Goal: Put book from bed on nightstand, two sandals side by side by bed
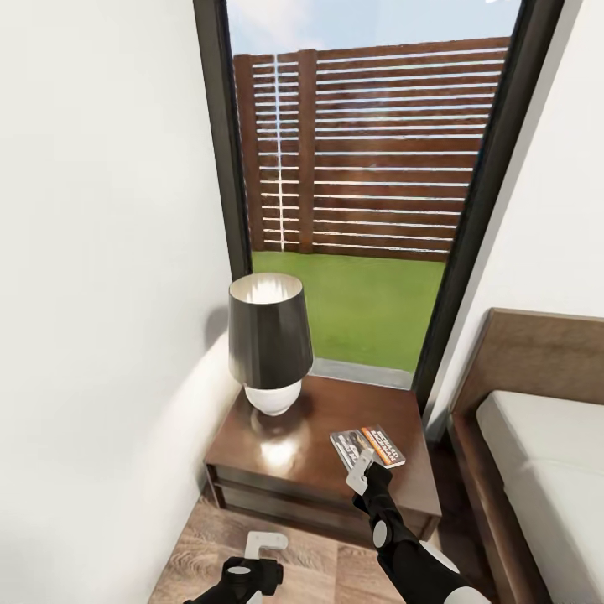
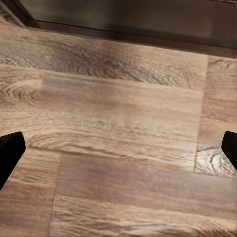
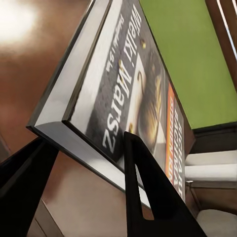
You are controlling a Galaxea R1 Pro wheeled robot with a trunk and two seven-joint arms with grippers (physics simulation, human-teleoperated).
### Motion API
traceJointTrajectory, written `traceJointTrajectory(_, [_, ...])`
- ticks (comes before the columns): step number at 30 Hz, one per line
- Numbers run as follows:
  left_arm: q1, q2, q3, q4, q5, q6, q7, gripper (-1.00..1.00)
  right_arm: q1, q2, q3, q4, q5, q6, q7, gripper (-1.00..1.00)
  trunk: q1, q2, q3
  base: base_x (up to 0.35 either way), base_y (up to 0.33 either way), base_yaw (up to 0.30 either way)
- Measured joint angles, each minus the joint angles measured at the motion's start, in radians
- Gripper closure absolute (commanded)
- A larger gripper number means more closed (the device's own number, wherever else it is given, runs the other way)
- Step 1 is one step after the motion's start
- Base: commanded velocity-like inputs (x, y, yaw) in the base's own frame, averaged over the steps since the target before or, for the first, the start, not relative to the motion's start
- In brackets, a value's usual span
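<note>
Stationed at the nightstand (image 1: pixel 252 461) in the corner by the window (image 1: pixel 369 168), bed (image 1: pixel 537 453) off to the right. Right gripper (image 1: pixel 362 471) reached out over the glossy top, fingers clamped on the near edge of the book (image 1: pixel 367 446) — one dark finger (image 3: pixel 148 192) across the cover, the other under it, as the right wrist view makes plain. Book tilted a little, far end over the top toward the bed side; touching the wood or just clear of it, hard to say from here. Lamp (image 1: pixel 268 344) standing well to the left of the book, not in the way.

Left gripper (image 1: pixel 262 555) hanging low over the plank floor (image 2: pixel 118 128) in front of the nightstand, fingers spread wide, nothing between them.

Progress, judged from this: book off the bed and at the nightstand, so the first half nearly done — lacking only a release and a clean withdrawal. Best to settle the book flat before letting go, since a drop from a tilt could slide it on that slick top toward the edge. Sandals not yet dealt with as far as can be told; both to be found, fetched and set side by side next to the bed. Roughly a third of the job behind, the longer part ahead.
</note>
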Motion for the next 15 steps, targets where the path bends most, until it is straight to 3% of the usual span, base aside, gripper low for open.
traceJointTrajectory(8, [0.0,-0.004,0.0,0.0,0.001,-0.003,0.0,-1.0,0.0,0.0,0.0,0.0,0.0,0.0,0.0,1.0,0.0,0.0,0.0,0.244,0.0,0.0])
traceJointTrajectory(15, [0.0,-0.005,0.0,0.0,0.0,-0.008,0.0,-1.0,0.0,0.0,0.0,0.0,0.0,0.0,0.0,1.0,0.0,0.0,0.0,0.075,0.0,0.0])
